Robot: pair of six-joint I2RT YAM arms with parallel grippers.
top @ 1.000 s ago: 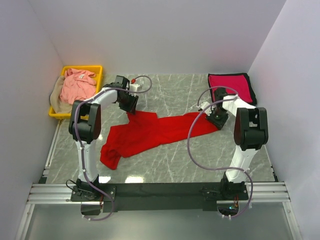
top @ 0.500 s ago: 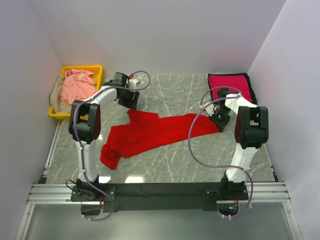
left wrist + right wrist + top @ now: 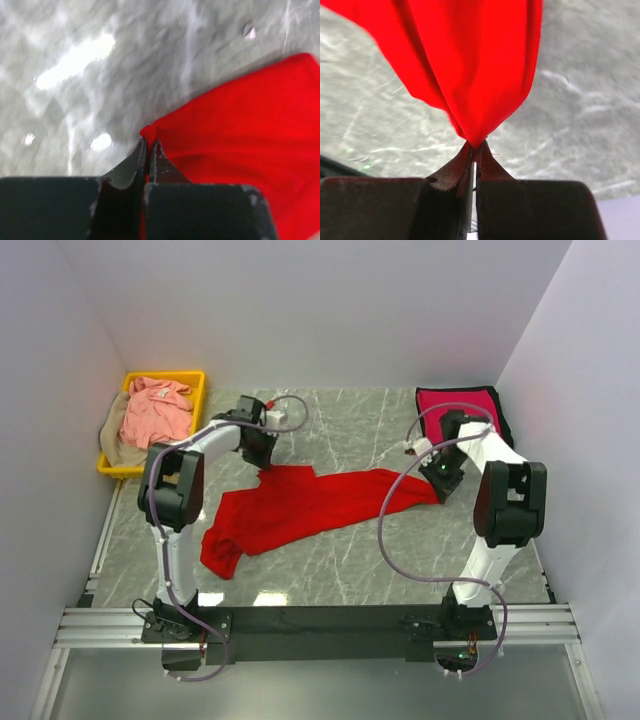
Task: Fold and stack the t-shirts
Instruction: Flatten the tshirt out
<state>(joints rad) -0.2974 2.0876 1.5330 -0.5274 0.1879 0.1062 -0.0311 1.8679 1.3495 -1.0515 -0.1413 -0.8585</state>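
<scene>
The left gripper (image 3: 149, 145) is pressed shut on a corner of the bright red t-shirt (image 3: 310, 502). The right gripper (image 3: 474, 145) is pinched on its opposite end, with cloth gathered at the jaws. The shirt is stretched, crumpled and unfolded, across the middle of the table (image 3: 340, 430). Only the crimson-magenta shirt (image 3: 465, 408) is seen folded, at the far right. The salmon pink shirt (image 3: 155, 412) and the tan shirt (image 3: 112, 440) are left at the yellow bin (image 3: 165, 375). Open marble is offered behind and in front, but movement is hemmed in by walls close on both sides.
</scene>
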